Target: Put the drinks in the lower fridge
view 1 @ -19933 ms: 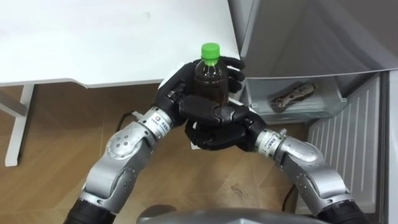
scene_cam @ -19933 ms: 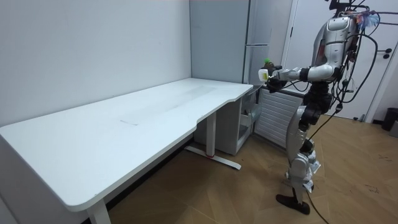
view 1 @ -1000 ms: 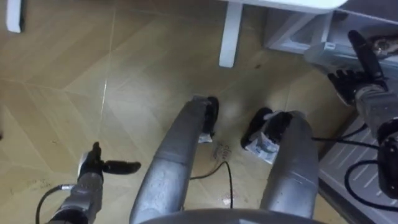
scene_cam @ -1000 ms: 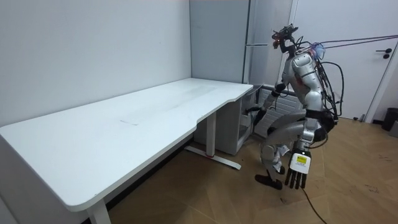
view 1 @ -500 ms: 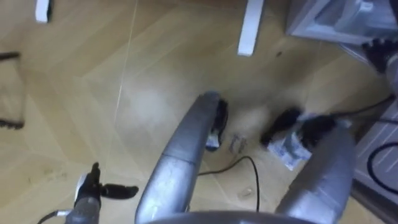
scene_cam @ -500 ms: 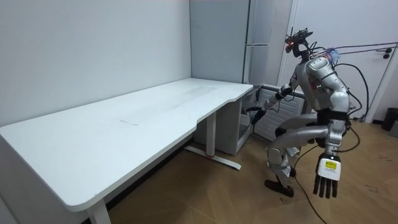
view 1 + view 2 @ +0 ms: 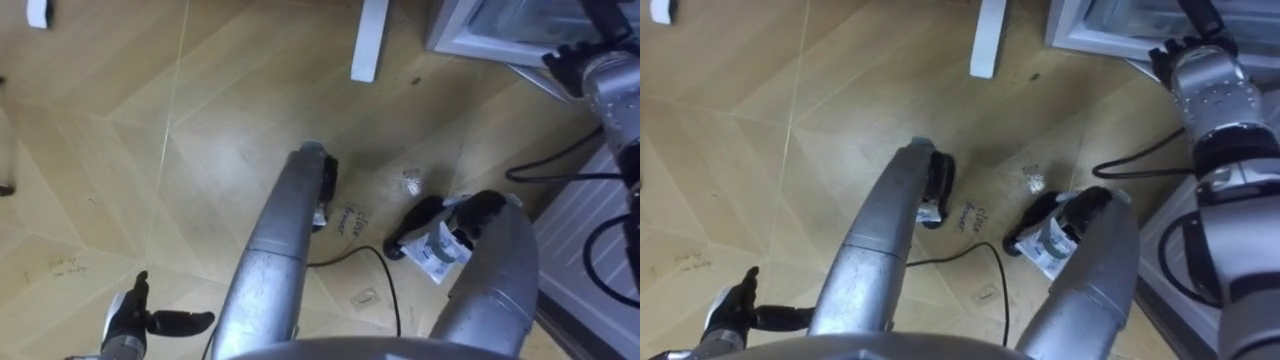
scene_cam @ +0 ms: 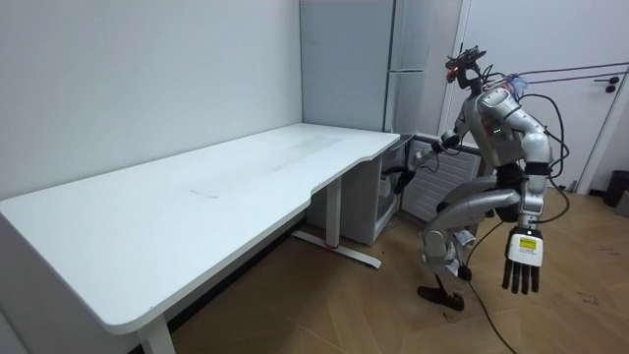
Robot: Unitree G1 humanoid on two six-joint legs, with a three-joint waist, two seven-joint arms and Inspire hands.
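Observation:
I am crouched in front of the tall grey fridge (image 8: 393,59), beside the end of the white table (image 8: 197,197). My right hand (image 7: 1180,50) reaches up to the rim of the open lower compartment (image 7: 470,45), and its fingers are open at that rim. In the room view the same right hand (image 8: 401,179) shows as a dark shape at the compartment's mouth. My left hand (image 7: 150,322) hangs low by my side, fingers straight and holding nothing; the room view shows that left hand (image 8: 521,265) dangling above the floor.
The table's white leg (image 7: 370,40) stands just left of the fridge. The lower fridge door (image 7: 590,230), ribbed inside, stands open at my right. Wooden floor lies all around. A white room door (image 8: 590,98) is behind me.
About 20 s ago I stood upright with both hands round a green-capped bottle. In the last second my body rose a little and the left hand stayed hanging low.

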